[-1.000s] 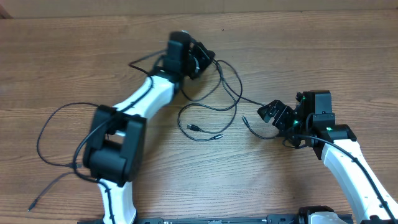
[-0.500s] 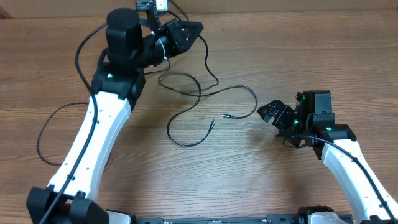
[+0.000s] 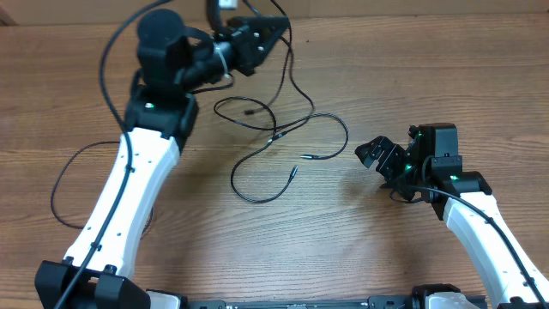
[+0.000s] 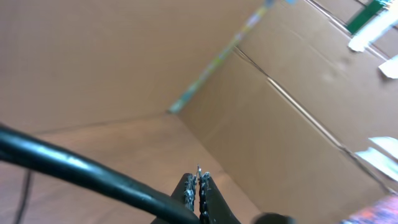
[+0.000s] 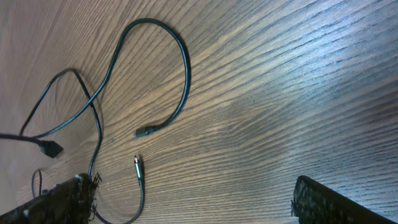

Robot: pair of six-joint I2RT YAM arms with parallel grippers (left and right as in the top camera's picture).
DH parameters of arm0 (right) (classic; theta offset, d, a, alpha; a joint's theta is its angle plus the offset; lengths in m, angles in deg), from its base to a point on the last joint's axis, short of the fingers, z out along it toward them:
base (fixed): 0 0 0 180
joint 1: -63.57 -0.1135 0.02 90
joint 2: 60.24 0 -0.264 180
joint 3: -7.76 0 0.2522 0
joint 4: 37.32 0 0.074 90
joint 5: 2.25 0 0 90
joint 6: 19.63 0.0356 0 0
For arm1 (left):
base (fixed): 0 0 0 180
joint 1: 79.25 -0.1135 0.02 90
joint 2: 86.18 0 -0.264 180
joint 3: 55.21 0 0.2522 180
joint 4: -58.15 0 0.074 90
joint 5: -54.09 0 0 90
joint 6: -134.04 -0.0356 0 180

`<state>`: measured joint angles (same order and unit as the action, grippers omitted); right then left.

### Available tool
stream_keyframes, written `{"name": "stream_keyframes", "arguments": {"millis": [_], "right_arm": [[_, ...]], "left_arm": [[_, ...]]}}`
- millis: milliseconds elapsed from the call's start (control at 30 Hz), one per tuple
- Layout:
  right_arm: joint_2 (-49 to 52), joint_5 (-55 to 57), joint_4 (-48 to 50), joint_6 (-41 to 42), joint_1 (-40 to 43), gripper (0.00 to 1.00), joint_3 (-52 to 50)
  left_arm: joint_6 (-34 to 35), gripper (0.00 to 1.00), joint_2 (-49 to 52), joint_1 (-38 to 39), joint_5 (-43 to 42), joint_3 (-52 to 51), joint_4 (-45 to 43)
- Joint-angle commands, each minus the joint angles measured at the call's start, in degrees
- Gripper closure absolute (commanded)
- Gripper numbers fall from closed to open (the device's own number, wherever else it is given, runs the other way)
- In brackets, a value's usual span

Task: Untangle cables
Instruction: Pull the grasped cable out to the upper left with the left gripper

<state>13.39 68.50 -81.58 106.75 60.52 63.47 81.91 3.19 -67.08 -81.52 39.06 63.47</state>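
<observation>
Your left gripper (image 3: 273, 27) is raised at the far edge of the brown wood-grain table (image 3: 360, 257). Its fingers (image 4: 189, 188) are clenched on one strand of the thin black cables with small plug ends (image 3: 305, 157). The rest of them lie in loose loops on the table between the arms. Your right gripper (image 3: 377, 156) hovers near them, jaws spread wide, grasping nothing.

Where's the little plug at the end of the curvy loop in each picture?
Overhead: the plug lies near the picture's middle, slightly right.
Left wrist: not in it.
Right wrist: the plug lies left of centre, a bit below the middle.
Shared landmark: the silver-tipped plug just beside it, in the overhead and right wrist views.
</observation>
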Motion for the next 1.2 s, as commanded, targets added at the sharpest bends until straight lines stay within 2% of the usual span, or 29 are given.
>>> {"name": "stream_keyframes", "arguments": {"millis": [0, 167, 267, 400, 567, 633, 767, 800, 867, 1167], "right_arm": [[0.13, 0.35, 0.37, 0.07, -0.22, 0.0, 0.87], [0.13, 0.35, 0.37, 0.04, -0.22, 0.0, 0.87], [0.13, 0.35, 0.37, 0.04, -0.22, 0.0, 0.87], [0.13, 0.35, 0.37, 0.04, -0.22, 0.0, 0.87], [0.13, 0.35, 0.37, 0.07, -0.22, 0.0, 0.87], [0.13, 0.35, 0.37, 0.04, -0.22, 0.0, 0.87], [0.13, 0.35, 0.37, 0.04, -0.22, 0.0, 0.87], [0.13, 0.35, 0.37, 0.04, -0.22, 0.0, 0.87], [0.13, 0.35, 0.37, 0.07, -0.22, 0.0, 0.87], [0.13, 0.35, 0.37, 0.07, -0.22, 0.0, 0.87]], "left_arm": [[-4.74, 0.96, -0.31, -5.53, 1.92, 1.44, 0.68], [-6.29, 0.95, -0.28, -14.25, 3.56, 1.44, 0.63], [-8.15, 0.96, -0.28, -19.32, 8.41, 1.46, 0.44], [-11.72, 0.96, 0.13, -24.85, 21.11, 1.46, -0.31], [-16.26, 0.96, 4.04, -27.23, 42.69, 1.46, -9.05], [-17.35, 0.96, 7.26, -27.65, 46.4, 1.53, -12.94], [-17.11, 0.96, 17.14, -28.94, 46.69, 4.22, -16.31], [-17.09, 0.96, 23.1, -30.16, 46.66, 8.07, -14.58], [-17.09, 0.96, 28.37, -31.76, 46.66, 12.87, -10.21], [-17.11, 0.96, 45.48, -39.1, 42.05, 36.3, 12.5]]}}
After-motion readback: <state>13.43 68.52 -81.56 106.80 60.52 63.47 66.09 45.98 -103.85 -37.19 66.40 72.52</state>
